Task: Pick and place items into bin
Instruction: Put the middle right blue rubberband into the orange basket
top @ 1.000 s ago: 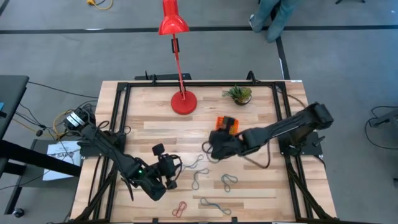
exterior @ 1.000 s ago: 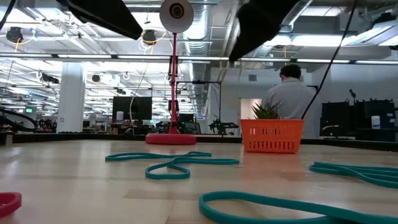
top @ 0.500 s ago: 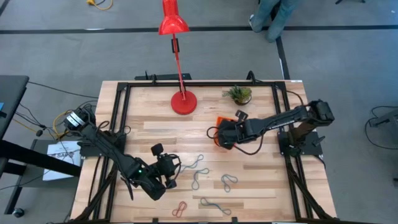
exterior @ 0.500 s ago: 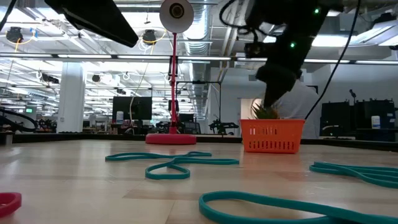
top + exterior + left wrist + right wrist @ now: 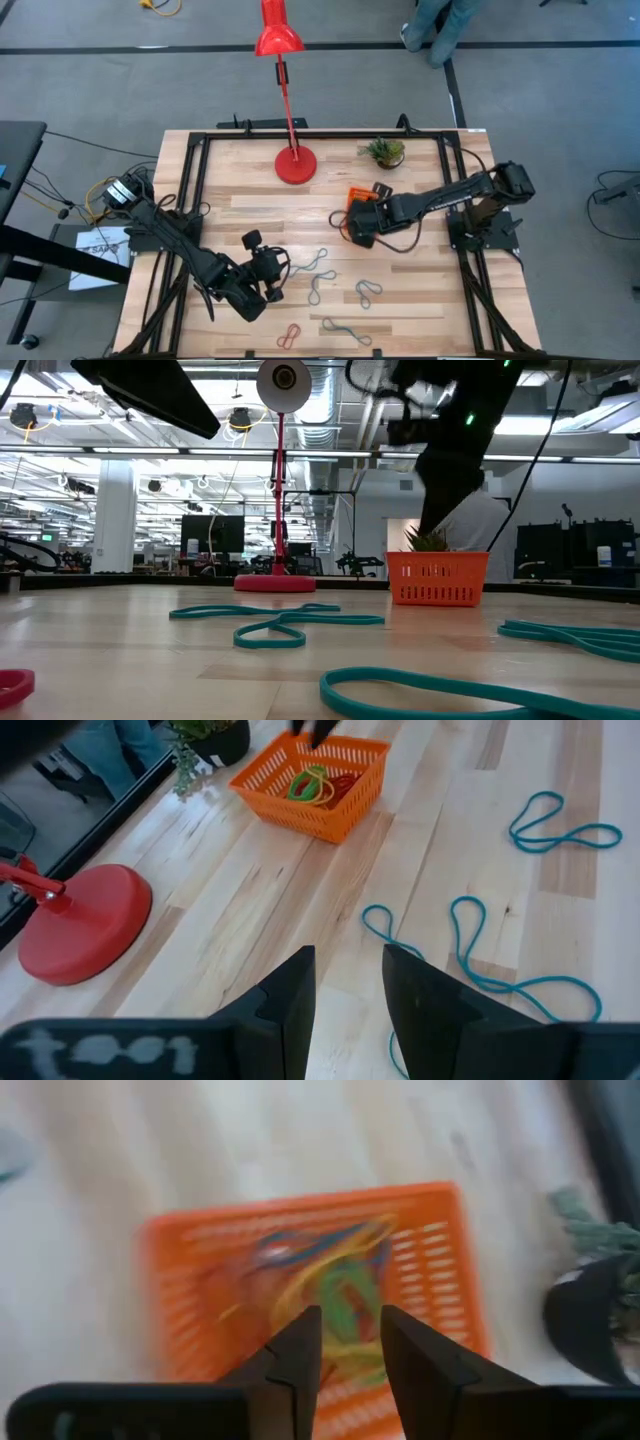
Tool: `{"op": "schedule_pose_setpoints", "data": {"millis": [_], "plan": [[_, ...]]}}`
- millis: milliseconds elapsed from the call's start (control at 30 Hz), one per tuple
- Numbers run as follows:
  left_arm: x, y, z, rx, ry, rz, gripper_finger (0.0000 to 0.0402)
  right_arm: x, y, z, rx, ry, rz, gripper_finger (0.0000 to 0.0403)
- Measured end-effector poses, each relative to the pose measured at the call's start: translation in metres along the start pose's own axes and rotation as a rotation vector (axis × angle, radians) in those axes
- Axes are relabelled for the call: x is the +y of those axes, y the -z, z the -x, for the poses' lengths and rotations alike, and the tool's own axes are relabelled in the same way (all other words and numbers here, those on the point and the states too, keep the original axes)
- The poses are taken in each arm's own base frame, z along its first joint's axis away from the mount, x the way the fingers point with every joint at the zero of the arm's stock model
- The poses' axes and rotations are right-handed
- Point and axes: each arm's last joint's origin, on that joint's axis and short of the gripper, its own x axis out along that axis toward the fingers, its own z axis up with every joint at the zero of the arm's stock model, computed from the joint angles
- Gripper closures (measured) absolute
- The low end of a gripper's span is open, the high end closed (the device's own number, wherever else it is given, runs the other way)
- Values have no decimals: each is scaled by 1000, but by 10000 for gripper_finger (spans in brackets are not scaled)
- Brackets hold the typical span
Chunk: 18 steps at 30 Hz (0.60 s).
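Observation:
The orange bin (image 5: 300,1215) stands right of the table's middle (image 5: 358,193) and holds several coloured bands (image 5: 340,1295). My right gripper (image 5: 350,1350) hangs open just above it, pointing steeply down (image 5: 432,530), with nothing between its fingers. Teal bands (image 5: 318,262) (image 5: 368,292) (image 5: 345,330) and a red band (image 5: 290,335) lie flat on the wood in the near middle. My left gripper (image 5: 348,990) stands open above the table near the left (image 5: 275,275), short of the teal bands (image 5: 470,950), facing the bin (image 5: 312,785).
A red lamp's round base (image 5: 296,165) stands at the far middle, with its stem rising above. A small potted plant (image 5: 385,151) sits just behind the bin. Black frame rails (image 5: 195,200) run along the table's sides. A person (image 5: 440,25) stands beyond the far edge.
My right gripper has moved from beside the bin to over it, sinking and tipping more steeply downward. The bands on the table have stayed where they were.

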Motion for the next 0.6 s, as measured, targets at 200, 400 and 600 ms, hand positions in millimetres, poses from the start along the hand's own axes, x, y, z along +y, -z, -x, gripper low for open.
{"op": "schedule_pose_setpoints", "data": {"millis": [200,400,600], "plan": [[-1,-1,0,-9,1,49,291,38,0,50,-49,-137,134,301],[-2,-1,0,5,32,90,291,83,30,86,-55,-337,349,300],[-3,-2,0,4,37,96,291,120,46,79,-14,-379,301,300]]}}
